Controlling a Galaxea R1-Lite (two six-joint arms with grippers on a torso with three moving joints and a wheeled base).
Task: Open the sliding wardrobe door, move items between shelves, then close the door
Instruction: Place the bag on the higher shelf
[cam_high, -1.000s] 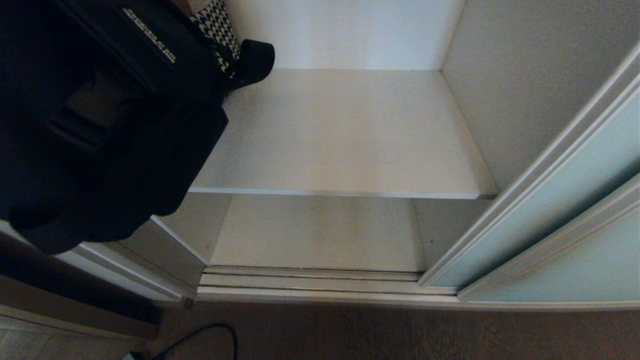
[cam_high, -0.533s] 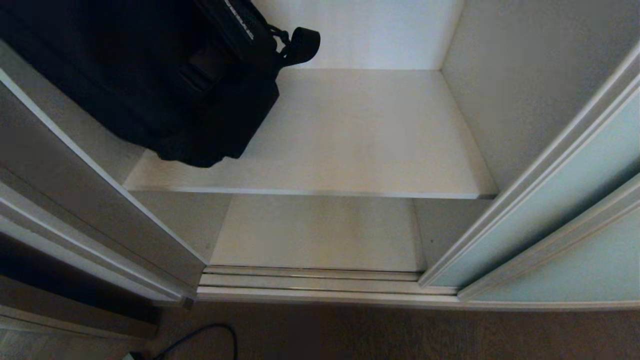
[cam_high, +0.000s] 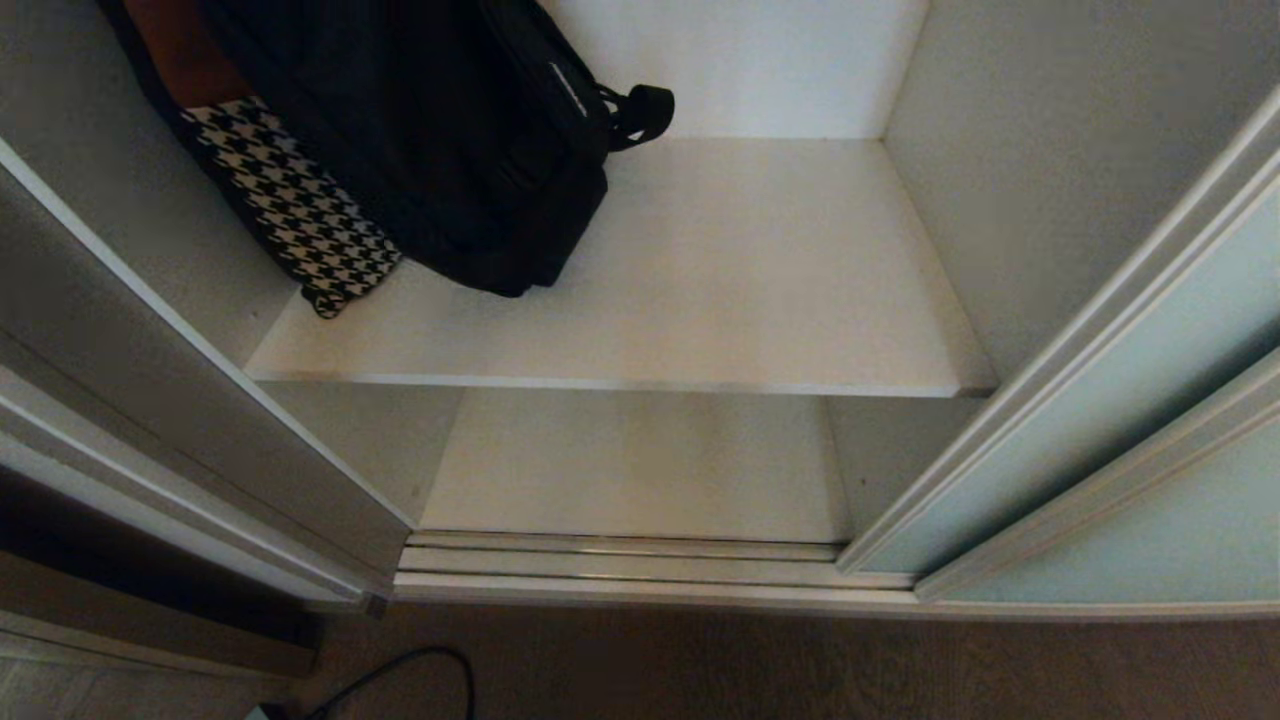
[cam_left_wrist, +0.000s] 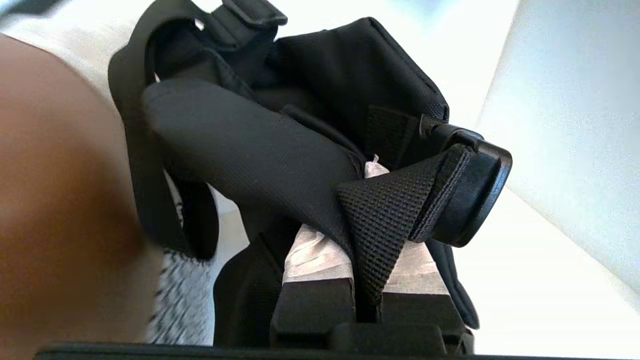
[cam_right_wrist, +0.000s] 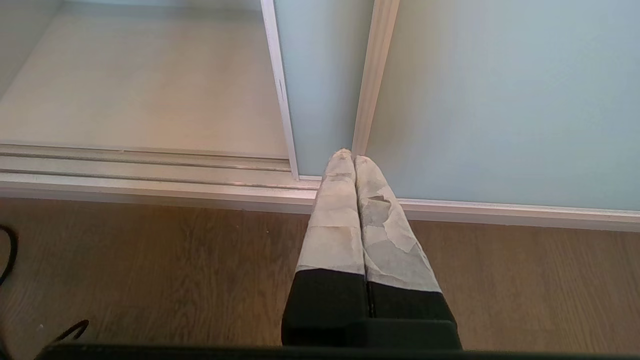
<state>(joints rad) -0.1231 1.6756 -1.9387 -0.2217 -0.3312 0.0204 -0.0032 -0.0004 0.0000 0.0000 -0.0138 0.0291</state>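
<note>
— Black woven-fabric bag with straps and plastic buckle: location?
— Upper left of the head view, its lower end on the upper white laminate shelf, beside a black-and-white houndstooth cloth item.
— Left hand?
— Taped fingers pinched tight on the bag's webbing strap.
— Right hand?
— Fingers pressed together, holding nothing, above the brown wood floor.
— Frosted pale blue-green glass sliding door?
— Right side of the frame; wardrobe stands open.
</note>
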